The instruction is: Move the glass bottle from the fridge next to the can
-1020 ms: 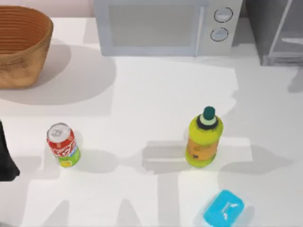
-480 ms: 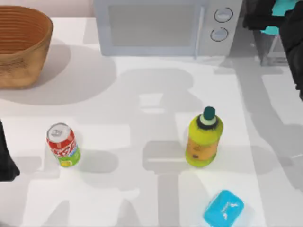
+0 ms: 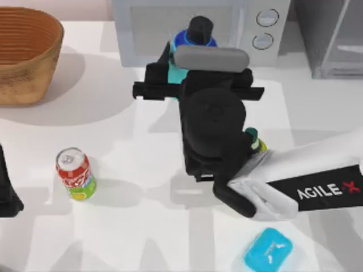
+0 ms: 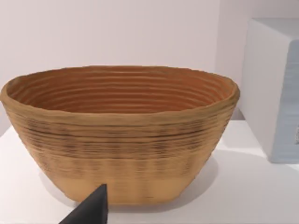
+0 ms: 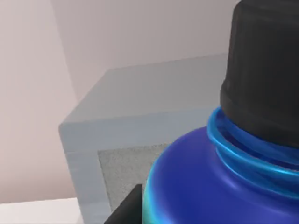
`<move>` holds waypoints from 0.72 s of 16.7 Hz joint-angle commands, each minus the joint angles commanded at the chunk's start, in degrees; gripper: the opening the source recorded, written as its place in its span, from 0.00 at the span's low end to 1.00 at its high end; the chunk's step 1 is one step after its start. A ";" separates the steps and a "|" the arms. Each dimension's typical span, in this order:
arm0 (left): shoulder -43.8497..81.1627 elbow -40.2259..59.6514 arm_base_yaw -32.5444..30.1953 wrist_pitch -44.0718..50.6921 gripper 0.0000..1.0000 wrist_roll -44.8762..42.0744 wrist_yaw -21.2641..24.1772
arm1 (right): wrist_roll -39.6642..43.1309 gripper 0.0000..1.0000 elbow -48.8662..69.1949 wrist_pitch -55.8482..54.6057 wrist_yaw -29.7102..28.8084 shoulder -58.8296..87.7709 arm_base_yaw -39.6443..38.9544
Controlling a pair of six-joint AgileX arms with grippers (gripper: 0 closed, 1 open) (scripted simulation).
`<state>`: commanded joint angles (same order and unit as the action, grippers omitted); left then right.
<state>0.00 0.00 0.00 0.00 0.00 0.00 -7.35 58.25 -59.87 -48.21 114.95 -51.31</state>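
My right gripper (image 3: 178, 72) hangs over the table's middle, just in front of the microwave, shut on the glass bottle (image 3: 186, 39). The bottle's black cap and blue shoulder stick out past the gripper, with a strip of cyan body between the fingers. In the right wrist view the glass bottle (image 5: 201, 186) looms close, black cap up. The red can (image 3: 75, 174) stands upright at the front left, well apart from the bottle. The grey fridge (image 3: 334, 37) is at the back right corner. My left arm (image 3: 7, 192) is parked at the left edge.
A wicker basket (image 3: 25, 54) sits at the back left and faces the left wrist as the basket (image 4: 121, 135). The white microwave (image 3: 193, 28) stands at the back. A yellow-green bottle (image 3: 258, 144) peeks out under my right arm. A cyan block (image 3: 267, 249) lies at the front right.
My right arm has swung from the fridge at the back right leftward to the table's middle, carrying the glass bottle. It now covers most of the yellow-green bottle.
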 joint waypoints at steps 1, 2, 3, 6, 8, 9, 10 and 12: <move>0.00 0.00 0.00 0.00 1.00 0.00 0.00 | -0.42 0.00 0.30 0.23 -3.66 1.51 -3.52; 0.00 0.00 0.00 0.00 1.00 0.00 0.00 | -0.81 0.00 0.38 0.47 -7.06 3.06 -6.57; 0.00 0.00 0.00 0.00 1.00 0.00 0.00 | -1.18 0.00 0.21 0.74 -10.15 4.62 -9.09; 0.00 0.00 0.00 0.00 1.00 0.00 0.00 | -2.05 0.00 -1.26 1.48 -16.91 8.79 -13.36; 0.00 0.00 0.00 0.00 1.00 0.00 0.00 | -2.29 0.00 -1.97 1.73 -18.56 10.09 -13.99; 0.00 0.00 0.00 0.00 1.00 0.00 0.00 | -2.29 0.00 -1.97 1.73 -18.56 10.09 -13.99; 0.00 0.00 0.00 0.00 1.00 0.00 0.00 | -2.29 0.00 -1.97 1.73 -18.56 10.09 -13.99; 0.00 0.00 0.00 0.00 1.00 0.00 0.00 | -2.36 0.00 -1.87 1.74 -18.39 9.97 -13.75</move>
<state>0.00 0.00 0.00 0.00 0.00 0.00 -9.71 56.38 -58.14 -66.61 124.92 -65.07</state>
